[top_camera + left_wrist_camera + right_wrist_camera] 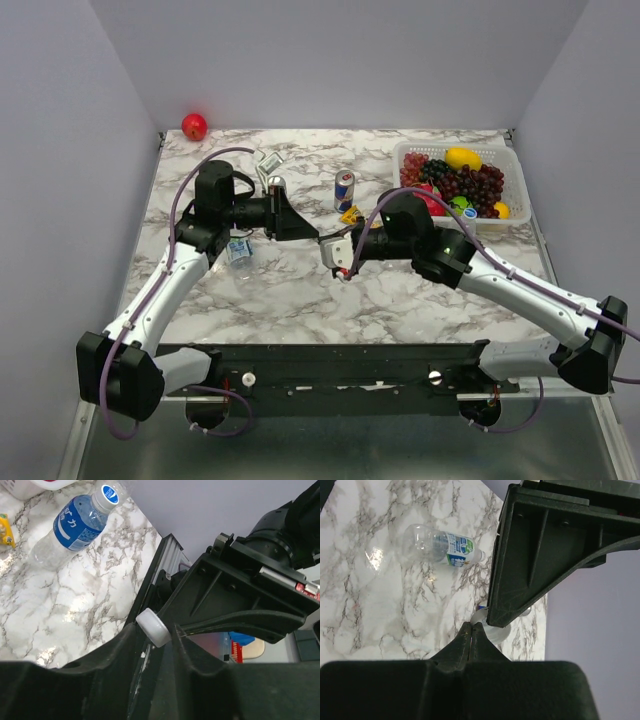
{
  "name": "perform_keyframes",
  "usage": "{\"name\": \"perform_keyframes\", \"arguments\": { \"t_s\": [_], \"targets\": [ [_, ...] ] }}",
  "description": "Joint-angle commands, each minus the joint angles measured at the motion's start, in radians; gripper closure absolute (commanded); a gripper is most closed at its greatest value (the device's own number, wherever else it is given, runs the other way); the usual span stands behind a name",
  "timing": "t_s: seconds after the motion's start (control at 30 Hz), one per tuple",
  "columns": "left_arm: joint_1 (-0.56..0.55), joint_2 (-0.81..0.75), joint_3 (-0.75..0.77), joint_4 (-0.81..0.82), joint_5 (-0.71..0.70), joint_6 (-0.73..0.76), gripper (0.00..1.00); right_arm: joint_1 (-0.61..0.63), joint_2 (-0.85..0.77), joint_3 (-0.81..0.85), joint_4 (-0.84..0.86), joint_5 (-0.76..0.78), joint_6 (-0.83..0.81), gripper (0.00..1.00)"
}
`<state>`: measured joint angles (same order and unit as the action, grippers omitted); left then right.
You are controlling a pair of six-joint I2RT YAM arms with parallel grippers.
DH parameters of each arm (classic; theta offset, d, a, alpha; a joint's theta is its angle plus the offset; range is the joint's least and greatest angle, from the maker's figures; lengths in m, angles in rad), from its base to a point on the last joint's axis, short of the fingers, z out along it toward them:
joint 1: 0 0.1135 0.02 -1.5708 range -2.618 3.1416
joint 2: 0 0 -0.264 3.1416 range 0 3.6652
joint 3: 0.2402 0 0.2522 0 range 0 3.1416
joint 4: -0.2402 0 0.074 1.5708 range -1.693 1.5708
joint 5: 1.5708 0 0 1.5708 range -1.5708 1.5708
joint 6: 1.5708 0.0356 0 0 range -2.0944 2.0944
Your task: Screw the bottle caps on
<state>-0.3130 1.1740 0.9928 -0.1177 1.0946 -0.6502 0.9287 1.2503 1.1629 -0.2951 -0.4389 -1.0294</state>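
One whitish cap [154, 626] sits mid-frame in the left wrist view, between the tips of the left fingers [110, 655], which appear clamped on it at a narrow opening. The right fingers [452, 655] are pressed together, tips just beside the cap. A bottle [442, 545] lies flat on the bench [380, 605], upper left of the right wrist view. Its long axis runs across the frame, neck toward the fingers, probably nearer the left arm.

Bright, even overhead light; soft shadows on the counter [300, 290]. Both wrist views catch white glare on the marble near nine o'clock; the black foreground at six is blurred.
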Motion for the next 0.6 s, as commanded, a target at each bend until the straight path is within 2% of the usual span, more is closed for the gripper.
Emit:
{"name": "perform_keyframes", "arguments": {
  "t_s": [0.0,0.17,0.2,0.33,0.37,0.4,0.43,0.47,0.57],
  "targets": [
    [-0.005,0.012,0.037,-0.039,0.019,0.03,0.64,0.021,0.005,-0.005,-0.007,0.015,-0.066,1.0],
    [-0.009,0.027,0.038,-0.036,0.021,0.03,0.71,0.041,0.008,-0.014,-0.012,0.029,-0.118,0.99],
    [-0.011,0.033,0.041,-0.037,0.018,0.03,0.78,0.042,0.009,-0.014,-0.012,0.032,-0.124,0.99],
    [-0.014,0.038,0.041,-0.057,-0.006,0.05,0.87,0.055,0.008,-0.025,-0.01,0.039,-0.152,0.98],
    [-0.014,0.038,0.041,-0.057,-0.01,0.05,0.9,0.058,0.008,-0.026,-0.009,0.045,-0.155,0.96],
    [-0.014,0.036,0.041,-0.06,-0.027,0.06,1.0,0.058,0.008,-0.029,-0.01,0.048,-0.156,0.93],
    [-0.014,0.035,0.044,-0.077,-0.038,0.07,1.0,0.059,0.006,-0.031,-0.009,0.049,-0.155,0.9],
    [-0.014,0.033,0.046,-0.085,-0.044,0.083,1.0,0.059,0.003,-0.035,-0.009,0.052,-0.153,0.82],
    [-0.014,0.039,0.058,-0.129,-0.056,0.124,1.0,0.061,-0.008,-0.037,-0.009,0.068,-0.138,0.72]
  ]
}}
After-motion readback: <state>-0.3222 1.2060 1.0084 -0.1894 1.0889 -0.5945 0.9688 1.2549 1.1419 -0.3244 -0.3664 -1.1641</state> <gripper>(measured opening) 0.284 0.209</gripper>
